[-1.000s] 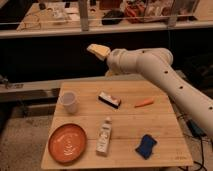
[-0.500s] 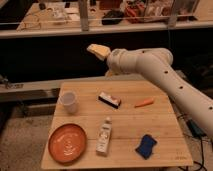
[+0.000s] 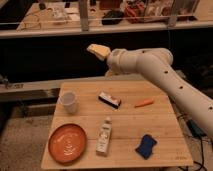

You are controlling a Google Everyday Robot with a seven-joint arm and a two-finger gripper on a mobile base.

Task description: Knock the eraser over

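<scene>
The end effector (image 3: 98, 51) is raised above the far edge of the desk (image 3: 165, 127), well apart from everything on it, at the end of a white arm (image 3: 170, 82) that enters from the right and reaches toward the far left. Its tan fingers (image 3: 95, 49) point left; their spacing is hard to make out directly, but they read as spread, and nothing is held between them. The eraser (image 3: 109, 100) lies flat on the wooden desk, in the far-centre area, angled with its long axis running from far-left to near-right; whitish top with a reddish mark, black lower layer visible along its near side. It sits below and slightly near of the end effector, not in contact with it. Left of the eraser stands a white cup (image 3: 68, 102), upright. To the right of the eraser lies an orange stick-like object (image 3: 144, 103), apart from it. Near of the eraser a white bottle (image 3: 104, 136) lies on its side, cap end pointing far. An orange plate (image 3: 67, 143) rests at the near left corner, just beside the bottle. A dark blue pad (image 3: 146, 146) lies at the near right.
</scene>
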